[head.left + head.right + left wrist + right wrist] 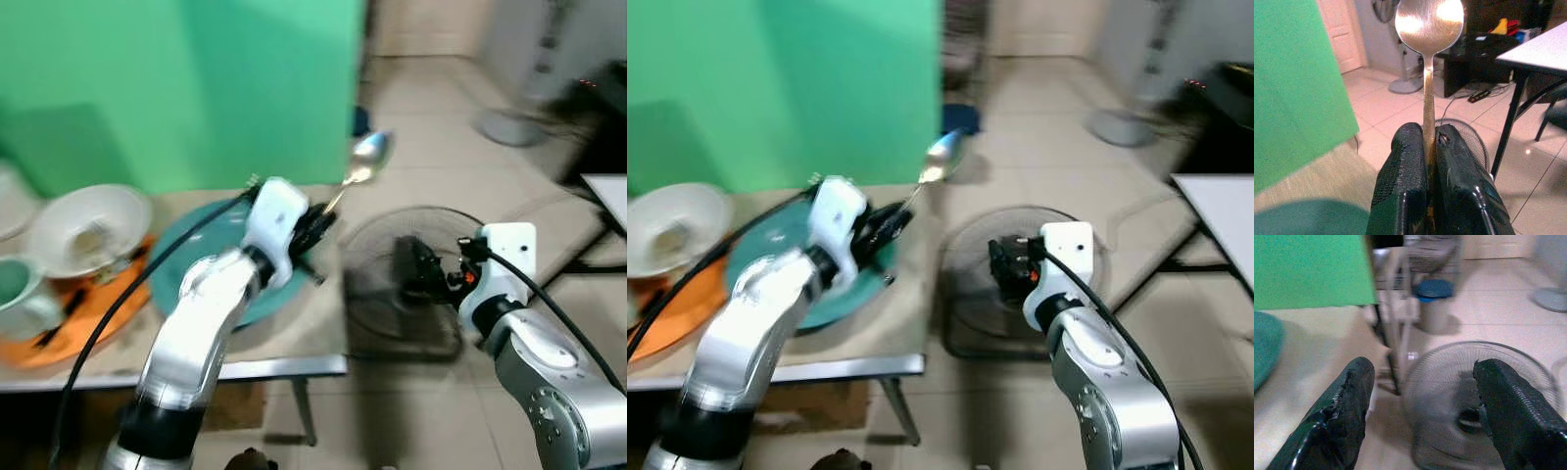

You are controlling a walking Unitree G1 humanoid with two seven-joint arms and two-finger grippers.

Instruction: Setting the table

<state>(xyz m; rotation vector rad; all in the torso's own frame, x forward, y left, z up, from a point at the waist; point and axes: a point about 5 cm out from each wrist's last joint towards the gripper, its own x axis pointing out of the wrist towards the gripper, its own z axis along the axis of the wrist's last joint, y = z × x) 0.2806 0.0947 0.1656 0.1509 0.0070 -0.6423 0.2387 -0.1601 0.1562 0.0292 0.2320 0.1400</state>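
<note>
Pinching the handle of a metal spoon [1428, 29] between its two black fingers [1400, 191], the left claw [315, 227] hovers over the teal plate [186, 257] at the bench [294, 343] edge, the spoon's bowl raised past the rim. The right claw [1420, 406] hangs off the bench with fingers spread wide, holding nothing, above a floor fan [411, 284]. A white bowl [88, 230] sits on an orange tray [59, 343] farther left.
</note>
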